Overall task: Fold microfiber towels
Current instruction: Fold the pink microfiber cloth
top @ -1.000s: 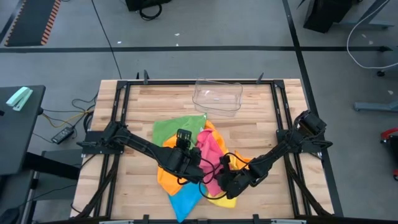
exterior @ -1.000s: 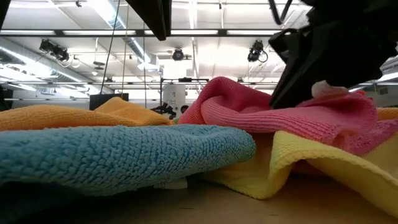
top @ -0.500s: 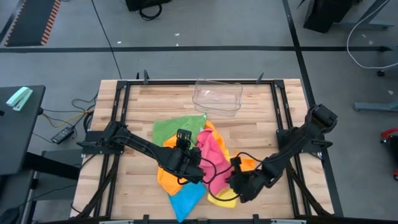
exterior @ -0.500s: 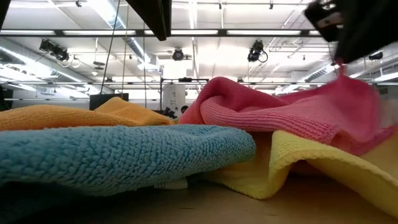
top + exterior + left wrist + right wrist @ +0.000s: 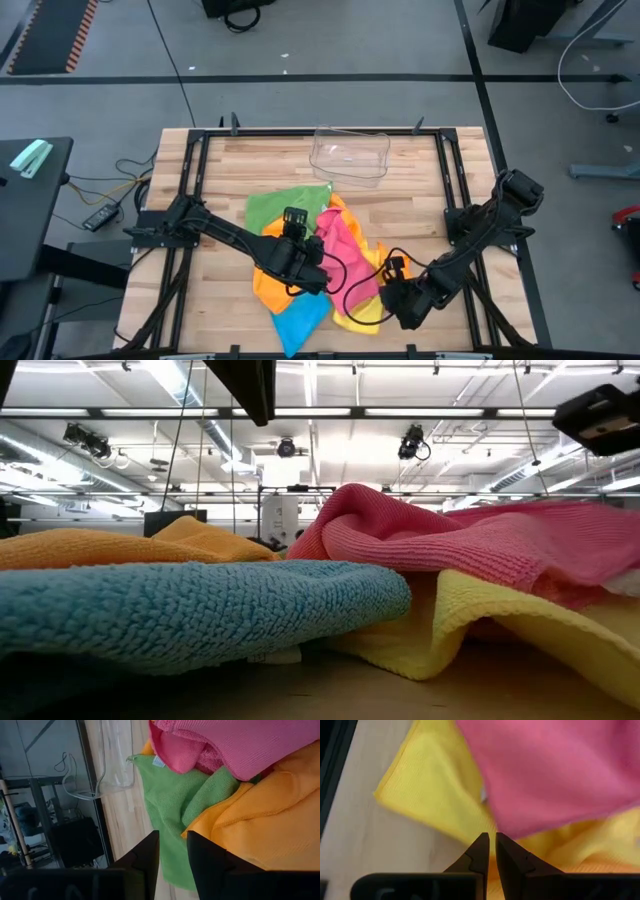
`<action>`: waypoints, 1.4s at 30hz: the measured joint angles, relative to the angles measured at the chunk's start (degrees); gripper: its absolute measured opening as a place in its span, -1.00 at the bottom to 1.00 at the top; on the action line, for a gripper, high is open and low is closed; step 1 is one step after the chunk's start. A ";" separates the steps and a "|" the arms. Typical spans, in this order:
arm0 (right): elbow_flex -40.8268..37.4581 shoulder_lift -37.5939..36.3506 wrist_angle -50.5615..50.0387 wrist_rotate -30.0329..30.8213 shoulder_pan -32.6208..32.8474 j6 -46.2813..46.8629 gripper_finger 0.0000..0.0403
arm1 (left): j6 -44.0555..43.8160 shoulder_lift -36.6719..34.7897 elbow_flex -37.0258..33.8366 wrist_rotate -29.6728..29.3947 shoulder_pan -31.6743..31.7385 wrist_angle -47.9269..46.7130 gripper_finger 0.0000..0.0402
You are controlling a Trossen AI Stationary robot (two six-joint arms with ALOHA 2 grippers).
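We see the microfiber towels (image 5: 310,265) heaped at centre frame; the right gripper (image 5: 489,851) pinches the pink towel (image 5: 345,250) (clear tray (image 5: 350,157) above); the left gripper (image 5: 172,851), part-open, grasps nothing visible.

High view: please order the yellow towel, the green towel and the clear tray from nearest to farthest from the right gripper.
From the right gripper, near the table's front:
1. Yellow towel, just beside it at the pile's front.
2. Green towel, at the pile's far left.
3. Clear tray, at the back edge.
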 joint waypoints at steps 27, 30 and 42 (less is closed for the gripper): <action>0.00 11.73 9.74 18.52 4.48 -20.12 -0.03 | -0.19 0.02 0.04 2.60 -0.18 0.48 -0.47; 0.00 12.94 7.32 23.79 5.82 -20.91 -0.03 | -0.21 0.02 0.04 2.61 -0.18 0.48 -0.47; 0.02 10.48 3.25 32.13 7.40 -21.37 -0.04 | 0.01 0.04 0.04 2.59 -0.18 0.89 -0.47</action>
